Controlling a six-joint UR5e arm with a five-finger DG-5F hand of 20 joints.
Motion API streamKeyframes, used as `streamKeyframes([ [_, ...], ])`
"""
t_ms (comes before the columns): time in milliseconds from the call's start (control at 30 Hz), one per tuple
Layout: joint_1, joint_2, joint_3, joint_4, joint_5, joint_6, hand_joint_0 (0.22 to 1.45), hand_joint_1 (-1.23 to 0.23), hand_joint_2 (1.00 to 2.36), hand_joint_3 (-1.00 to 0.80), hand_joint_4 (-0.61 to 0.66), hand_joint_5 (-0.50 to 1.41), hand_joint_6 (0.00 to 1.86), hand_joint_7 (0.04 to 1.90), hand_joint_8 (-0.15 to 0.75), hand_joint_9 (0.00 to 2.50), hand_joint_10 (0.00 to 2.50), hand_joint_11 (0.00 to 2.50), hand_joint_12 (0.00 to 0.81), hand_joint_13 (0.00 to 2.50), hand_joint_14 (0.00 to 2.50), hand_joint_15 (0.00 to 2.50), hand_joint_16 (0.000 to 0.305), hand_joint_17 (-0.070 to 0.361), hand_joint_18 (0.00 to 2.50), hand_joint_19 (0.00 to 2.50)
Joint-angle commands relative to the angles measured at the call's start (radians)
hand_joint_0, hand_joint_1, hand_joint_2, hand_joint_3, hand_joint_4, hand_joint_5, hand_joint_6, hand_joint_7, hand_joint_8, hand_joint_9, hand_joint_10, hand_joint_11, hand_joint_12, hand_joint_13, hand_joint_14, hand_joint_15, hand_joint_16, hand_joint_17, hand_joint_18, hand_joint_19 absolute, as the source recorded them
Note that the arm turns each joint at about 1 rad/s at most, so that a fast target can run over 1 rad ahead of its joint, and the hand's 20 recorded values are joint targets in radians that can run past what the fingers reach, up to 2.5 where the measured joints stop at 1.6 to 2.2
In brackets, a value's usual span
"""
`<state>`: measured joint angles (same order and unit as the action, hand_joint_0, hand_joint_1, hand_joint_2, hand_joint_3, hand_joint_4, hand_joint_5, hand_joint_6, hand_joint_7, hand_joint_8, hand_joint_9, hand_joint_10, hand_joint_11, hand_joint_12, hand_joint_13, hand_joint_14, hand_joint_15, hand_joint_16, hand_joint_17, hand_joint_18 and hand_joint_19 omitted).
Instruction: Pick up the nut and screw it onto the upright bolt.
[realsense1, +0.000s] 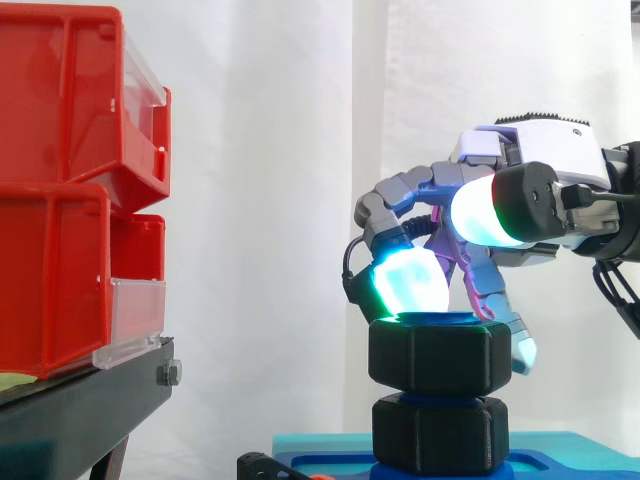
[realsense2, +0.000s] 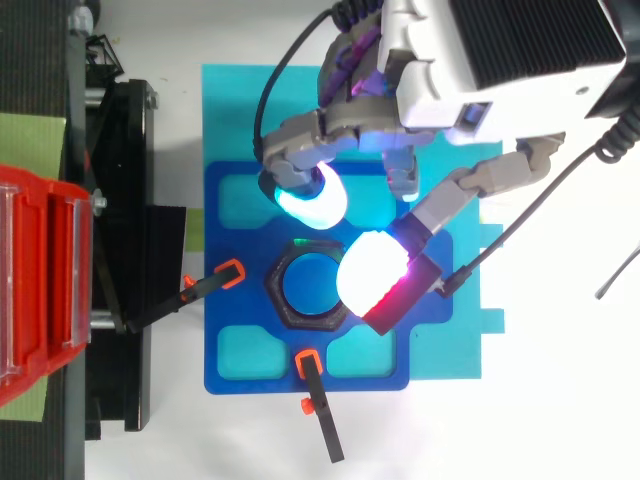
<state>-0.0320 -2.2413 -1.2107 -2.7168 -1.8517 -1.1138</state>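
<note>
A black hexagonal nut (realsense1: 440, 355) sits on the upright blue bolt (realsense2: 308, 285), above a second black nut (realsense1: 440, 432) lower on the same bolt. From above, the upper nut (realsense2: 285, 300) is a black ring around the bolt's blue top. My hand (realsense1: 540, 195) comes in from the right and hangs just over the upper nut and against its far side. In the top view the hand (realsense2: 470, 70) covers the nut's right rim. Contact with the nut is hidden.
The bolt stands in a blue fixture plate (realsense2: 300, 370) on a teal base (realsense2: 230, 110), held by two orange-tipped clamps (realsense2: 230, 272). Red bins (realsense1: 70, 200) are stacked on a black stand (realsense1: 80, 410) to the left.
</note>
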Motion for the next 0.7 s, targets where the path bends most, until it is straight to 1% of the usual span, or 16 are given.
streamKeyframes([
  [0,-0.011,0.000,0.000,-0.031,0.002,-0.004,0.52,-0.35,1.00,-0.50,0.20,0.02,0.51,1.25,0.320,1.61,0.01,0.22,0.253,1.10,0.00,0.06,0.027,0.061,0.92,0.36],
  [67,-0.011,0.000,-0.001,-0.043,0.002,-0.004,0.52,-0.34,1.00,-0.50,0.25,-0.01,0.51,1.11,0.322,1.53,0.01,0.21,0.267,1.05,0.00,0.06,0.029,0.065,0.87,0.36],
  [200,-0.019,0.000,0.000,-0.044,0.002,0.000,0.51,-0.34,1.00,-0.50,0.27,-0.05,0.50,1.00,0.332,1.45,0.00,0.16,0.273,1.02,0.00,0.05,0.030,0.067,0.84,0.35],
  [233,-0.020,0.000,0.000,-0.044,0.002,0.000,0.51,-0.34,1.00,-0.50,0.28,-0.06,0.50,0.95,0.323,1.41,0.00,0.16,0.278,1.01,0.00,0.04,0.030,0.068,0.83,0.34],
  [300,-0.022,0.000,0.000,-0.044,0.002,0.000,0.50,-0.35,1.00,-0.50,0.26,-0.09,0.50,0.86,0.314,1.32,0.00,0.09,0.282,0.97,0.00,0.03,0.031,0.070,0.81,0.34],
  [400,-0.023,0.000,0.000,-0.043,-0.001,0.000,0.50,-0.35,1.00,-0.50,0.24,-0.12,0.50,0.79,0.303,1.24,0.00,0.04,0.282,0.94,0.00,0.02,0.032,0.073,0.79,0.33],
  [433,-0.023,0.000,-0.001,-0.040,-0.001,0.000,0.50,-0.35,1.00,-0.50,0.22,-0.13,0.50,0.76,0.295,1.20,0.00,0.00,0.283,0.91,0.00,0.01,0.032,0.072,0.74,0.32],
  [467,-0.025,0.000,0.003,-0.029,-0.001,0.000,0.49,-0.36,1.00,-0.50,0.22,-0.14,0.50,0.74,0.290,1.15,0.00,0.00,0.284,0.88,0.00,0.00,0.032,0.073,0.71,0.32],
  [500,-0.023,0.000,0.019,-0.011,0.000,0.002,0.49,-0.36,1.00,-0.50,0.22,-0.14,0.50,0.73,0.286,1.12,0.00,0.00,0.285,0.87,0.00,0.00,0.032,0.073,0.71,0.31],
  [567,-0.023,0.000,0.023,0.003,0.000,0.002,0.49,-0.36,1.00,-0.50,0.21,-0.15,0.50,0.69,0.270,1.03,0.00,0.00,0.280,0.77,0.00,0.00,0.032,0.072,0.62,0.28],
  [600,-0.023,0.000,0.033,0.018,0.000,0.002,0.49,-0.36,1.00,-0.50,0.21,-0.15,0.50,0.68,0.273,1.03,0.00,0.00,0.280,0.77,0.00,0.00,0.032,0.072,0.59,0.27],
  [667,-0.019,0.000,0.056,0.026,0.002,0.002,0.48,-0.36,1.00,-0.50,0.19,-0.15,0.50,0.64,0.259,0.94,0.00,0.00,0.279,0.68,0.00,0.00,0.031,0.069,0.49,0.19],
])
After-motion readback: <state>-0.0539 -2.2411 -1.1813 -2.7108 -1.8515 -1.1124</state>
